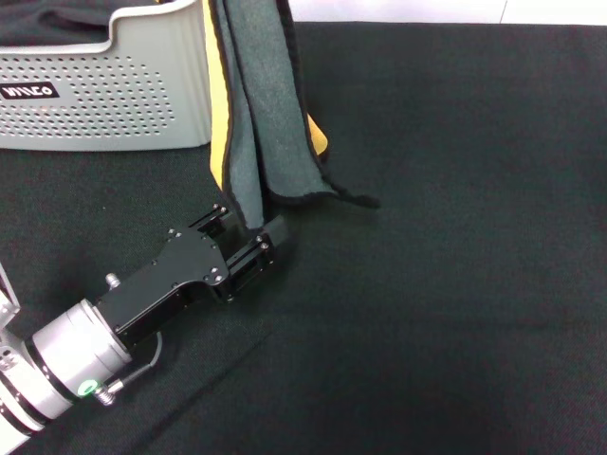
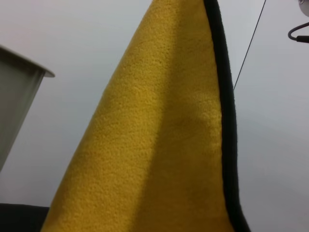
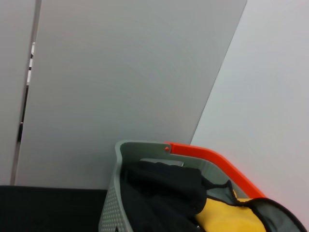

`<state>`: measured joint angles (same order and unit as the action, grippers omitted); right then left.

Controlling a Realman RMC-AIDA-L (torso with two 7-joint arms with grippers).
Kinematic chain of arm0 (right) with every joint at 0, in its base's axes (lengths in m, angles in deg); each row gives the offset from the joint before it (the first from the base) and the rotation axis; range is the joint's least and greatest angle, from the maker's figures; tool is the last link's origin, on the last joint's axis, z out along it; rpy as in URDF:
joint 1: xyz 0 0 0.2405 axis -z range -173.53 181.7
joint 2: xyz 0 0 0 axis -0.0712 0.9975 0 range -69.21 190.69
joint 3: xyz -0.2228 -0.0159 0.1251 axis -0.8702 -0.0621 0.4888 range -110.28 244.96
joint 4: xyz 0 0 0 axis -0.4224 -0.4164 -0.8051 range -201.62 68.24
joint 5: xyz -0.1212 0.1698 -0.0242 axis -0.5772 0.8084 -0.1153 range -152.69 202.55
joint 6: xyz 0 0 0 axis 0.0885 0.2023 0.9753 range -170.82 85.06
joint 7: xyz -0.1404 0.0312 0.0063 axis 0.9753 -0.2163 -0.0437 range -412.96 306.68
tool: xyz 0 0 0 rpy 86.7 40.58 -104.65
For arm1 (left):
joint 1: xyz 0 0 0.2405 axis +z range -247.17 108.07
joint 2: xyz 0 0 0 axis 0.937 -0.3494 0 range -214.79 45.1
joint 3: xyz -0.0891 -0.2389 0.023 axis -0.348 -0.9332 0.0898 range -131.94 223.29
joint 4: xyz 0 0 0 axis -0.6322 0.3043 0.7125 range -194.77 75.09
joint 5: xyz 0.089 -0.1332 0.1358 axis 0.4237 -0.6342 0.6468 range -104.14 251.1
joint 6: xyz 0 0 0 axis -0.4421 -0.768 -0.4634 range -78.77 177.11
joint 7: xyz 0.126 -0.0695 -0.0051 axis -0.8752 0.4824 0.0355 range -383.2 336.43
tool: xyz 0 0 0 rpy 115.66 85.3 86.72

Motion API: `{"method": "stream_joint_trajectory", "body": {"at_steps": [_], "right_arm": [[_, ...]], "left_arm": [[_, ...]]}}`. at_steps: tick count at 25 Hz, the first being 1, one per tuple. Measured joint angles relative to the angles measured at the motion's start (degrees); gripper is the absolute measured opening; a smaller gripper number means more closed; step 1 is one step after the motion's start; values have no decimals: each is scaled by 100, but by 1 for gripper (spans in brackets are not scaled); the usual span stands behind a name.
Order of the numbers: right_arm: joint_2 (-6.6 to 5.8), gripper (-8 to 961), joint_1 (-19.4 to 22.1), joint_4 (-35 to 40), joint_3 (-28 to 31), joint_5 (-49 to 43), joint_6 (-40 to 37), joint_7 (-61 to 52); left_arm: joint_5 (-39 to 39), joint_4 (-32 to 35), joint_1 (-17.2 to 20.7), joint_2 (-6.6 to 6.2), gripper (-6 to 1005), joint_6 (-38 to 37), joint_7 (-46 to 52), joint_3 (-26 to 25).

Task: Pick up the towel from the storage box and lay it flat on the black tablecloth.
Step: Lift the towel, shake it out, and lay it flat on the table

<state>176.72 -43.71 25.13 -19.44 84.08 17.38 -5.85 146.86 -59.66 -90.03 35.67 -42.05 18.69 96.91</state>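
Towel [image 1: 254, 104] hanging long-axis vertical from above, just beside the storage box [image 1: 104, 95], grey face outward, yellow edge toward the box, lower tip at the left claw [image 1: 248, 230], whose grip cannot be told, over the black tablecloth [image 1: 455, 284], dark bundle [image 3: 159, 193] inside the box.

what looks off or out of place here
The towel hangs bunched and folded, its lower end at the left hand above the black tablecloth beside the storage box, not flat. A dark cloth bundle remains in the box.
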Motion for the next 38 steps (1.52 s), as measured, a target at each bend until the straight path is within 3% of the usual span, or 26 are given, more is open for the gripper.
{"method": "stream_joint_trajectory", "body": {"at_steps": [9, 20, 26, 31, 34, 38], "right_arm": [[-5, 5, 51, -3, 96, 0, -10, 26], [-3, 5, 59, -6, 101, -4, -10, 26], [2, 5, 60, -6, 101, -4, -15, 26], [3, 6, 140, 37, 101, -1, -15, 26], [2, 6, 248, 72, 101, 72, -9, 26], [-25, 6, 547, 108, 224, 395, 89, 89]], "left_arm": [[-77, -14, 3, -14, 562, 5, 7, -7], [-66, -15, 0, -29, 413, 24, 25, 33], [-22, -3, 1, -35, 183, 26, 168, 35], [-16, 15, 15, -44, 132, 26, 250, 42], [-16, 18, 41, -42, 47, -13, 283, 44], [-19, 41, 74, -52, 42, -307, 283, 45]]}}
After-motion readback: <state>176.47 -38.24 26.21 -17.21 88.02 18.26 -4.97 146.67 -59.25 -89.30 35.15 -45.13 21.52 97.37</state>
